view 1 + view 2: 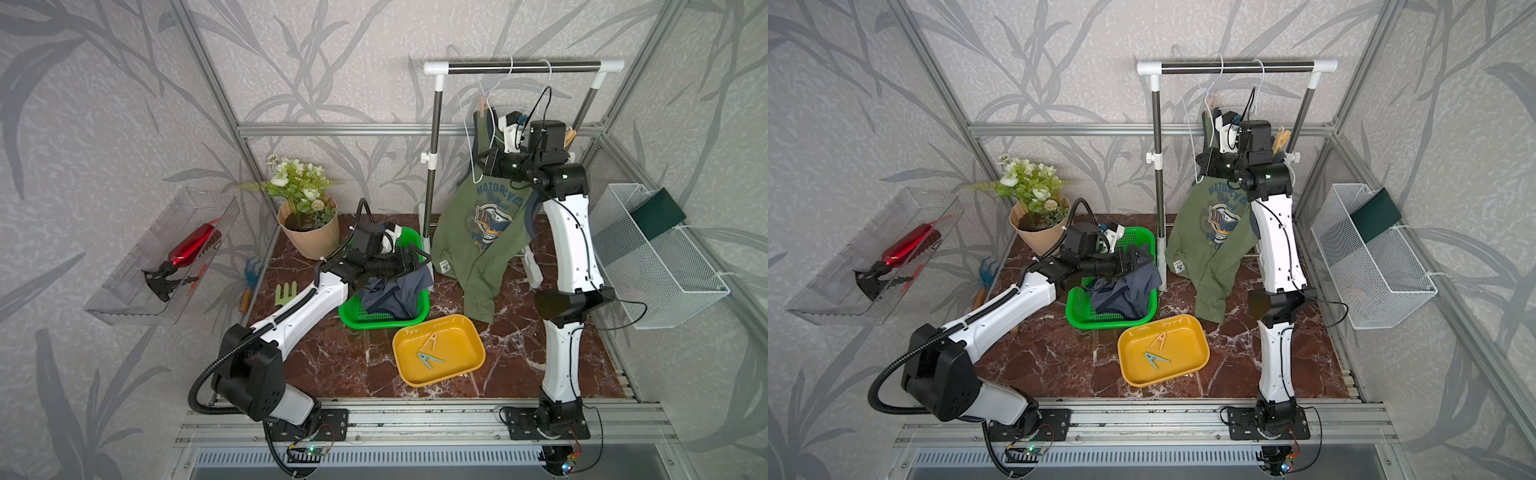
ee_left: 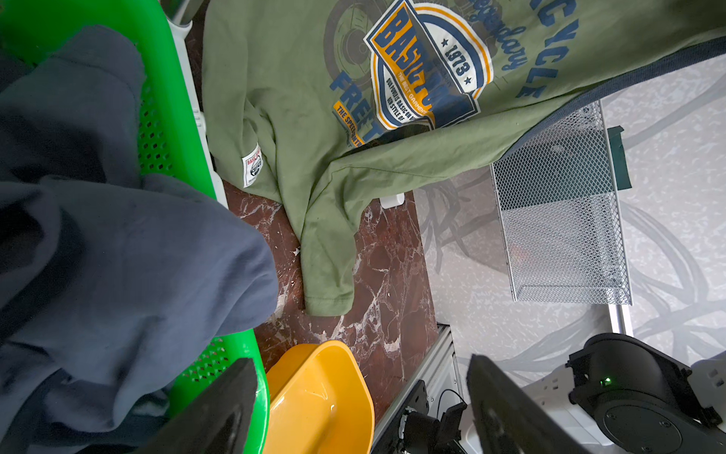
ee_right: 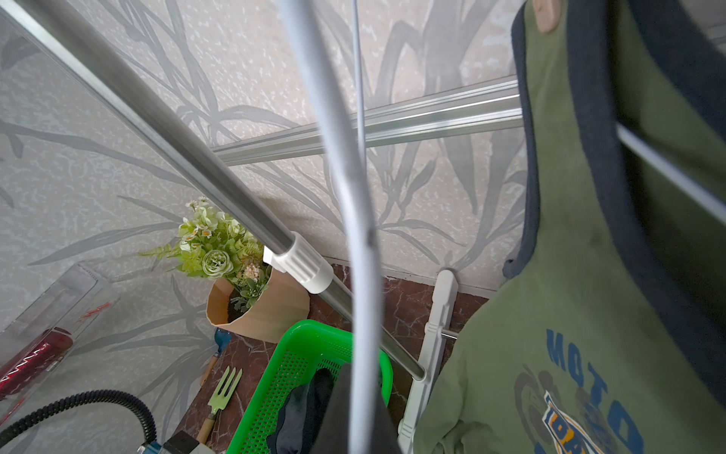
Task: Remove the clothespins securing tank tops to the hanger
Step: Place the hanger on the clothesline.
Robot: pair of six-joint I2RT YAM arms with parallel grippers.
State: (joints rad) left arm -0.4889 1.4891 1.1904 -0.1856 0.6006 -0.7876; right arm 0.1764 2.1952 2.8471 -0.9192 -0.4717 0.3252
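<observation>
Your olive tank top (image 1: 478, 232) reads "MOTORCYCLE", "legendary", "BASIC", "1973" and "FREE" across the chest, and a small white label (image 2: 252, 165) at the hem also says "BASIC". It hangs from the rack (image 1: 523, 66), with its hem trailing onto the desk (image 1: 353, 365).

A tan clothespin (image 1: 482, 107) stands upright on the shoulder strap nearer the plant (image 1: 299, 187). A yellow-orange clothespin (image 1: 1282, 139) hangs tilted beyond the right wrist, which hides what it clips.

Two more lie flat in the yellow tray (image 1: 478, 345). The pale one (image 1: 431, 340) lies diagonally with its tip toward the rack. The teal one (image 1: 429, 360) lies crosswise with its tip toward the left arm.

The blue tank top (image 1: 390, 295) is heaped in the green basket (image 1: 374, 324). Your left jaws hang over it, spread wide and empty. Your right jaws are closed tight at a white hanger wire (image 3: 353, 196); you cannot tell whether they pinch it.
</observation>
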